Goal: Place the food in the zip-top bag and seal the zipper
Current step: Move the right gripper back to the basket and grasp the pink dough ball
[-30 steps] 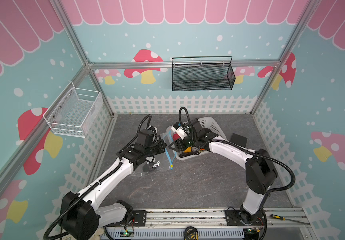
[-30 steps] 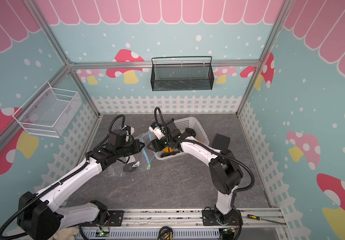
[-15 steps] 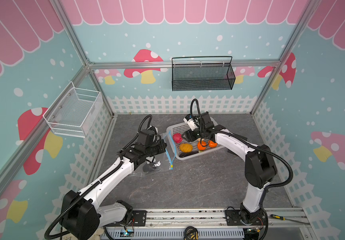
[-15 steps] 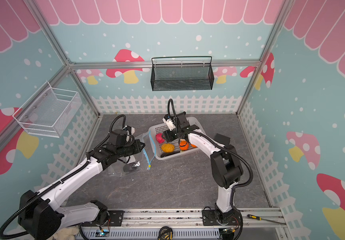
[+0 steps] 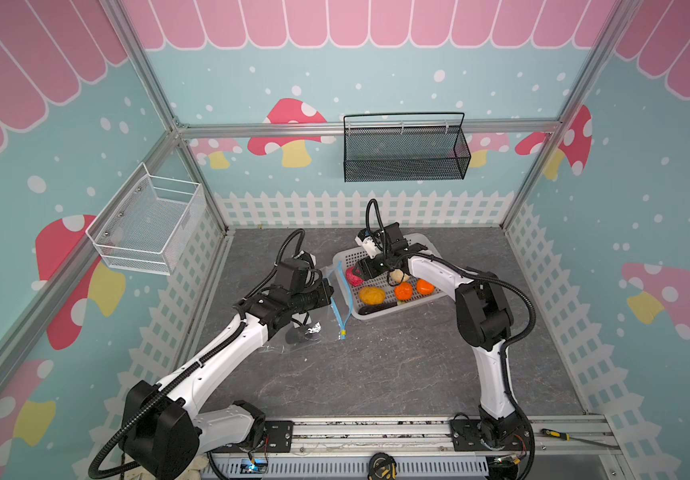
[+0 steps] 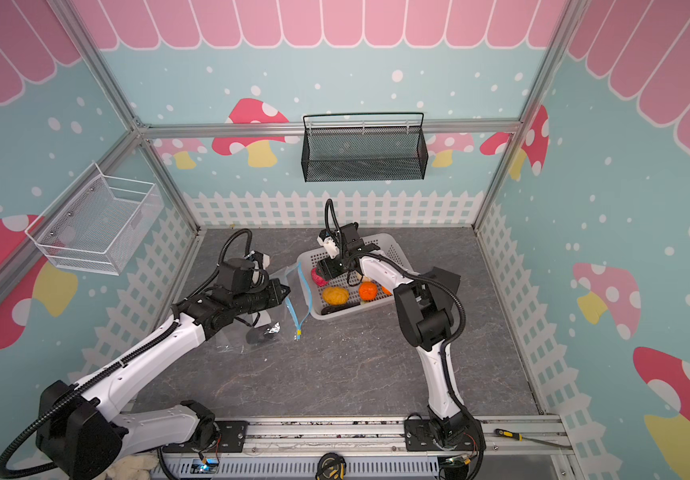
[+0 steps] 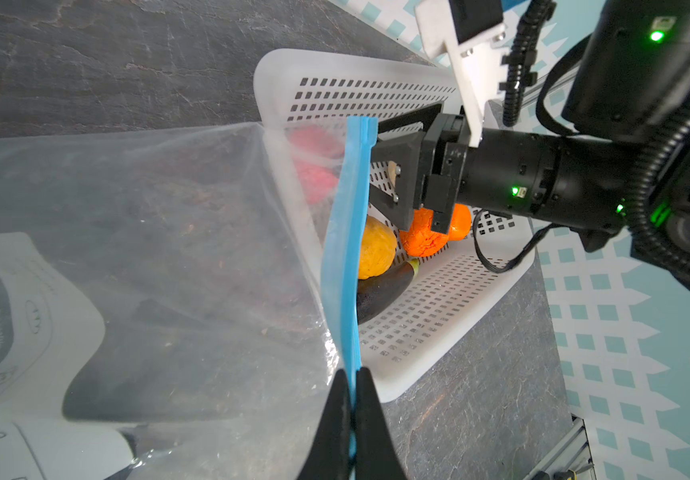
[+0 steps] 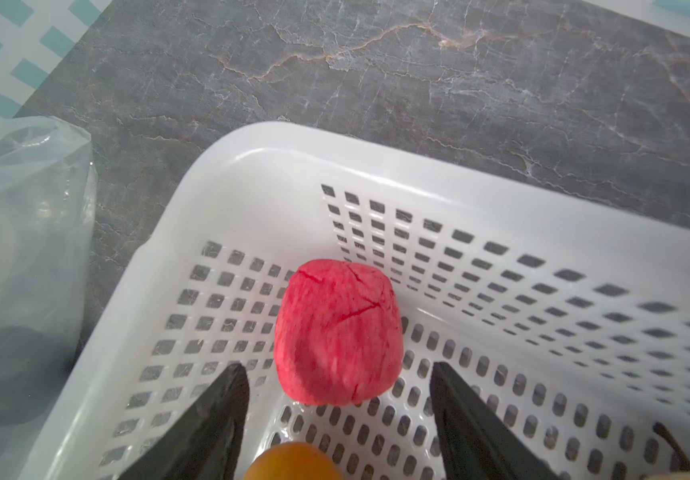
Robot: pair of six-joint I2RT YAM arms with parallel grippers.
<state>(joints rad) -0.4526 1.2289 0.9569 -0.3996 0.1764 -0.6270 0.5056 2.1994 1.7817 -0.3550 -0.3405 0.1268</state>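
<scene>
The clear zip-top bag lies left of a white perforated basket, its white label facing the left wrist camera. My left gripper is shut on the blue zipper and holds that edge up; the yellow tab hangs at its near end. In the basket lies the food: a pink-red piece, a yellow-orange one, two bright orange ones, a cream one and a long dark piece. My right gripper is open, a finger on each side of the pink-red piece without touching it.
A black mesh basket hangs on the back wall and a white wire basket on the left wall. A black box sits behind the right arm. A screwdriver lies on the front rail.
My right gripper has shifted over the basket and now sits at the pink-red piece with its jaws spread wider. The left gripper still holds the zipper edge in the same place.
</scene>
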